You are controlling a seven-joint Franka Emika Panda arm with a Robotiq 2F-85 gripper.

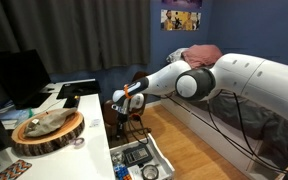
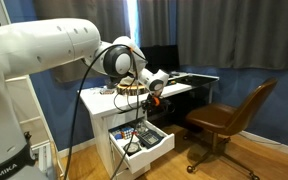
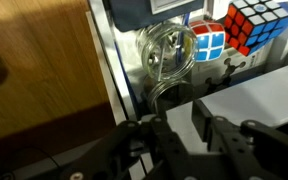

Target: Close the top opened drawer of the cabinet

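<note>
End effector [image 2: 156, 86] above top opened drawer [image 2: 117, 143], apart.

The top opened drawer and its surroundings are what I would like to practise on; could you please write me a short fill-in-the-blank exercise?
1. In an exterior view, the top opened drawer of the white cabinet stands ____, not pushed in.
2. The gripper hangs ____ that drawer.
3. The office chair near the cabinet is ____ in colour.
4. In the wrist view, the Rubik's cube lies beside another cube coloured blue and ____.
Missing words: open; above; brown; white.
</note>
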